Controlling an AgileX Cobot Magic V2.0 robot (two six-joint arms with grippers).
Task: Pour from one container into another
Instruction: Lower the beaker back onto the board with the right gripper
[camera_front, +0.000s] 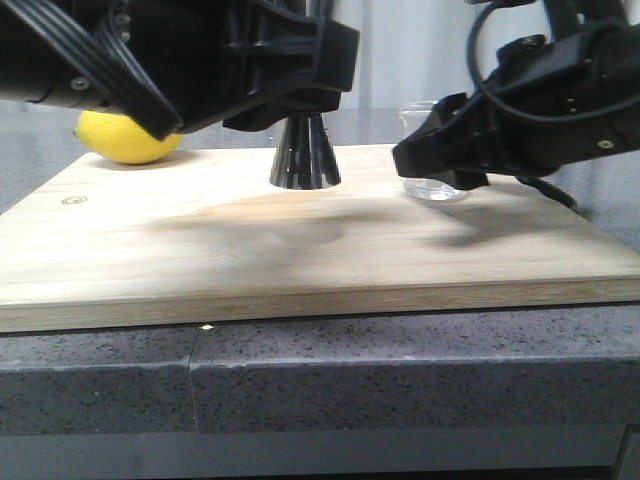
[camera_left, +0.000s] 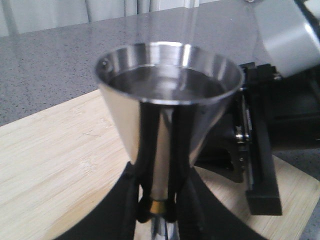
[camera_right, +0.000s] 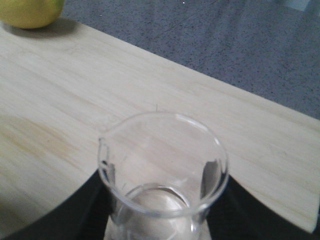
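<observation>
Above the wooden board (camera_front: 200, 250), the left pincer (camera_left: 157, 210) clamps the steel jigger (camera_front: 304, 155) at its waist. The right pincer (camera_right: 155, 220) grips the glass beaker (camera_right: 162, 170) near the board's far right corner; a lemon (camera_front: 125, 138) sits far left.

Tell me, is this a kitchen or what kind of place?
Probably a pretend kitchen or drinks counter for a robot: a wooden board on a speckled stone counter, with a lemon, a steel jigger and a glass beaker.
</observation>
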